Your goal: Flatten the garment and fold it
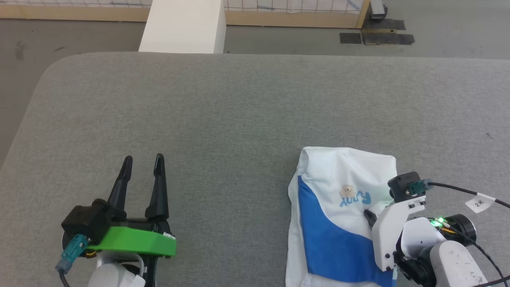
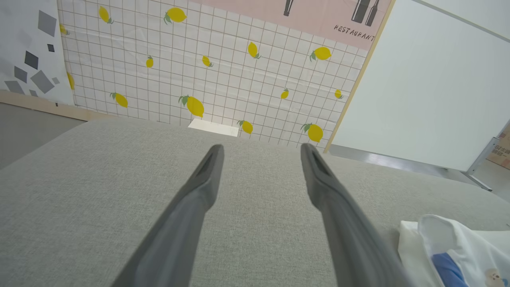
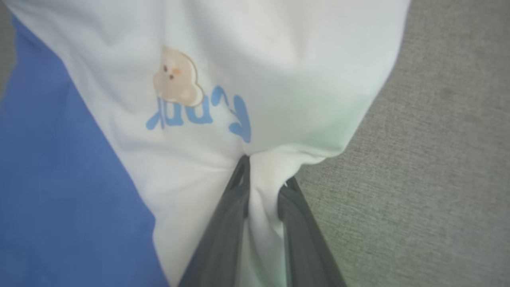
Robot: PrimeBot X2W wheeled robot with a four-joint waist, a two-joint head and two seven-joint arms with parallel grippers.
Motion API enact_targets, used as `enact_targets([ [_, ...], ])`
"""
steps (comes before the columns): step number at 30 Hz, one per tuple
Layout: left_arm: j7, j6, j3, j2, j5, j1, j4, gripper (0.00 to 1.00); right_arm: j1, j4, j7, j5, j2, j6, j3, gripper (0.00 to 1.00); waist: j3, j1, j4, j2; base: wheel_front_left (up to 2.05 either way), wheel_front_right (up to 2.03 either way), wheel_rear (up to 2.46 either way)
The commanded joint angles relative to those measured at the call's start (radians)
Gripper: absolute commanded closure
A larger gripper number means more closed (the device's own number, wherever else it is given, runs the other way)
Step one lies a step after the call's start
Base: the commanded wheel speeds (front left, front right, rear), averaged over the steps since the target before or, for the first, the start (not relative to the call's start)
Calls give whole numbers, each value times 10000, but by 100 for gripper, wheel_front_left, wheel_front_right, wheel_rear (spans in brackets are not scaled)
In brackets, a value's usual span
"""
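Grey table (image 1: 255,99), near right corner: garment (image 1: 338,171) fold clamped by right gripper (image 3: 266,172); left gripper (image 1: 144,158) splayed, empty, near left corner; white box (image 1: 183,26) beyond far edge.

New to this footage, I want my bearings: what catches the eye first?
The white-and-blue T-shirt lies folded at the near right of the grey padded surface. The right tool pinches a white fold of it near the bear emblem, while the left tool stands open at the near left.
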Motion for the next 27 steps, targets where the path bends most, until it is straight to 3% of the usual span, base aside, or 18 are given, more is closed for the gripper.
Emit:
enact_targets([
  [1,-36,-67,-14,-55,-10,-100,-27,0,-34,21,76,99,-291,-21,257,100,-67,0,-235,59,0,0,0],
  [10,-36,-67,-16,169,28,-161,-204,0,-612,-887,695,768,-2937,-21,1991,100,404,0,-2229,59,0,0,0],
  [17,-36,-67,-217,595,112,-640,-209,0,-1340,-630,617,1123,-4147,-21,2024,100,1192,0,-3774,59,0,0,0],
  [18,68,-61,-250,806,173,-864,-258,0,-1784,-227,325,1114,-4402,-21,1833,100,1638,0,-4240,59,0,0,0],
  [22,336,-36,-259,1054,267,-1245,-536,0,-2470,501,-213,1115,-4543,-21,1328,100,2376,0,-4468,59,0,0,0],
  [27,797,14,-250,1367,408,-1783,-1070,0,-3331,1389,-834,1089,-4681,-21,813,100,3493,0,-4207,59,0,0,0],
])
